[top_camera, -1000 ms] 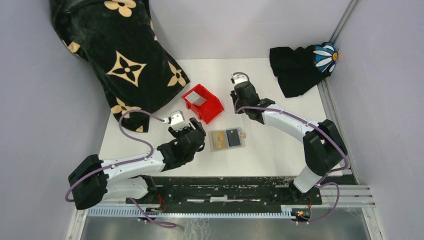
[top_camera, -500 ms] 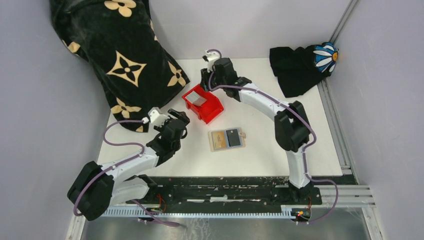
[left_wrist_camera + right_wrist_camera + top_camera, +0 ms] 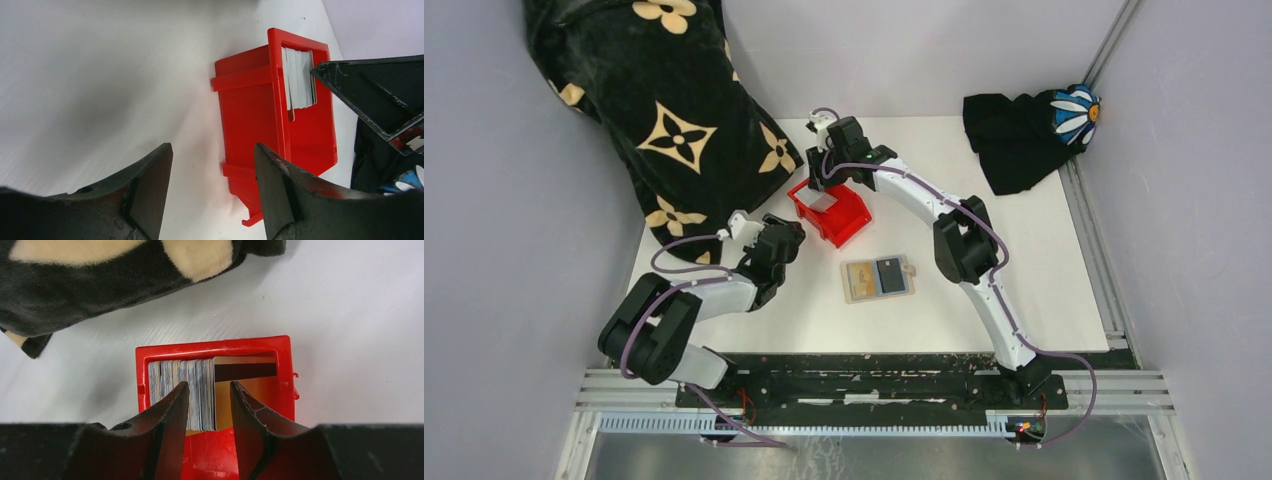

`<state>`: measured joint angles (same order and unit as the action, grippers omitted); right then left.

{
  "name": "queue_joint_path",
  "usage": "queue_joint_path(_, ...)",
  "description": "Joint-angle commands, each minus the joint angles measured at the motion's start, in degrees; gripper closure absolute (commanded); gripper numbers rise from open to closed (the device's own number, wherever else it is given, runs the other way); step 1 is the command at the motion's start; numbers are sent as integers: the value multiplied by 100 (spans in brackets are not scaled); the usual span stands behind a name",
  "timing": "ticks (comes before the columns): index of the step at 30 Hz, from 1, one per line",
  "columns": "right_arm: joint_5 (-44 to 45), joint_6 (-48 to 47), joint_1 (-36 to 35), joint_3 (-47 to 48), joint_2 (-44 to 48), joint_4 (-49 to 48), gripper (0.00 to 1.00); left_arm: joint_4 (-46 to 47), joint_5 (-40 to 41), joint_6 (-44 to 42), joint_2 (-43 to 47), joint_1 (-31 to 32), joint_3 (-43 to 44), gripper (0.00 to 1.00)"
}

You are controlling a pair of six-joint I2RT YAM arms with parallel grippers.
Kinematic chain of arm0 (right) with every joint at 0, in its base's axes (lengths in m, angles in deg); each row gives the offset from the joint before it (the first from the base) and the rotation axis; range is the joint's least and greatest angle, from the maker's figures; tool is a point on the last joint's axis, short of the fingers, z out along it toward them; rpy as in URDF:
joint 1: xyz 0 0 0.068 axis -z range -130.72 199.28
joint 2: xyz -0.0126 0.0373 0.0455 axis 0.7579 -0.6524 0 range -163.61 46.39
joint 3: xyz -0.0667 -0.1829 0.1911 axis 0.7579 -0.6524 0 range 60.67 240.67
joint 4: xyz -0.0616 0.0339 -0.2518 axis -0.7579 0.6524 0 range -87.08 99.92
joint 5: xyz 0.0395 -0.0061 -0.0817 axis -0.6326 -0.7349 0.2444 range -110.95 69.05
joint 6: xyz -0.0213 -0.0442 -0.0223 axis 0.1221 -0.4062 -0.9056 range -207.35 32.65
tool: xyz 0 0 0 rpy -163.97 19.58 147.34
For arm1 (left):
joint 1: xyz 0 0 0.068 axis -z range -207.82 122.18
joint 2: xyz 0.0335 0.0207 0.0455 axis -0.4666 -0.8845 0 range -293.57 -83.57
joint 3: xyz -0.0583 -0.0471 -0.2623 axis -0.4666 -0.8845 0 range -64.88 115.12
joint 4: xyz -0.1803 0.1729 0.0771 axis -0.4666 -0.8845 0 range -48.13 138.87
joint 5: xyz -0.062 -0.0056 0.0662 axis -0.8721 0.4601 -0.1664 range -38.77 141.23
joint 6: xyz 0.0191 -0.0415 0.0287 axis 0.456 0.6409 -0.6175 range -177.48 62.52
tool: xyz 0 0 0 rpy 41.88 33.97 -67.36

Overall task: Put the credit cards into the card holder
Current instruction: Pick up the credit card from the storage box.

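Note:
The credit cards [image 3: 182, 375] stand on edge as a stack in a red bin [image 3: 212, 344], with a gold striped card [image 3: 245, 371] leaning beside them. My right gripper [image 3: 209, 385] hangs open just above the stack, its jaws either side of the stack's right part, gripping nothing. From above, the right gripper [image 3: 822, 183] is over the bin [image 3: 849, 222]. The tan card holder [image 3: 861, 281] lies open in the middle of the table, holding a dark card [image 3: 888, 275]. My left gripper [image 3: 212, 150] is open and empty, left of the bin [image 3: 250, 120]; the cards [image 3: 299, 77] show there too.
A black plush cloth with beige flowers [image 3: 654, 110] lies at the back left, close to the bin. A black cloth with a daisy [image 3: 1029, 125] sits at the back right. Grey walls close in on both sides.
My right arm has swung left from beside the card holder to over the red bin, its jaws wider. My left arm has drawn back leftward, away from the card holder.

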<state>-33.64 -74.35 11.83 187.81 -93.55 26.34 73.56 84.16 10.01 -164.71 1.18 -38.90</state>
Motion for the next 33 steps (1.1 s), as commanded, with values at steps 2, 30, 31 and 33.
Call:
queue_joint_path(2,-91,-41,-17,549,-172,284,57,598,-397,321,-328,-139,322,32)
queue_joint_path(30,-574,517,159,285,-507,475,51,1020,-682,-24,-1368,-389,1017,32)
queue_joint_path(31,-615,524,159,278,-522,483,52,1020,-656,-50,-1350,-394,1007,32)
queue_joint_path(33,-716,548,159,257,-534,480,57,1016,-601,-111,-1326,-410,997,32)
